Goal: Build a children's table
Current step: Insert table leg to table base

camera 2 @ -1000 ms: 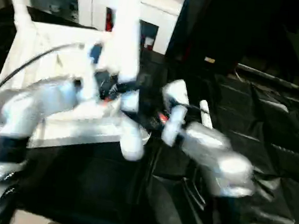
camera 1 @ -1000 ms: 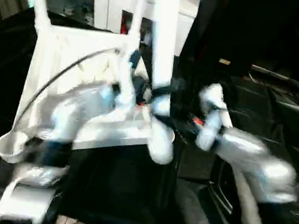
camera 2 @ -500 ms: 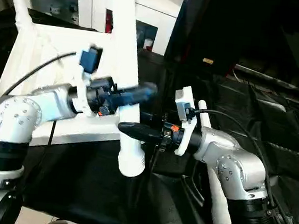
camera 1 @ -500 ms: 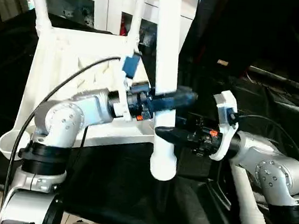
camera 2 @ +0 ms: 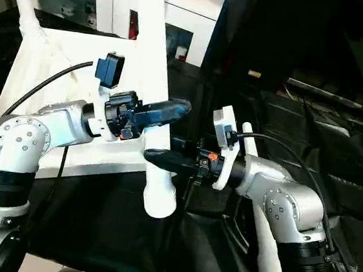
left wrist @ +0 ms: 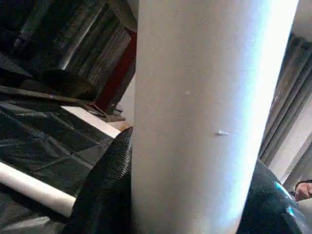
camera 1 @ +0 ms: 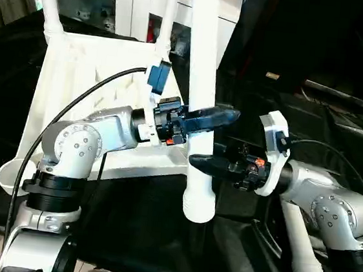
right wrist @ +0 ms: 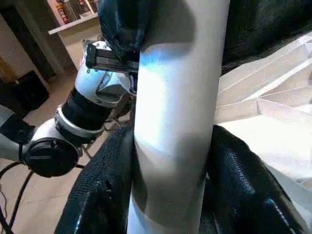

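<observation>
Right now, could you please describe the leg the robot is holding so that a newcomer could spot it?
Start at the upturned white tabletop. At its near right corner a thick white leg stands upright. Unlike the leg lying on the black cloth, both grippers clamp it.

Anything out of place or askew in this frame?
Slightly: a loose leg lies on the black-draped work table, apart from the tabletop. The leg held by the left tool and right tool hangs beside the tabletop, not seated.

left end effector (camera 1: 211, 115) clamped, right end effector (camera 1: 200, 160) clamped
</observation>
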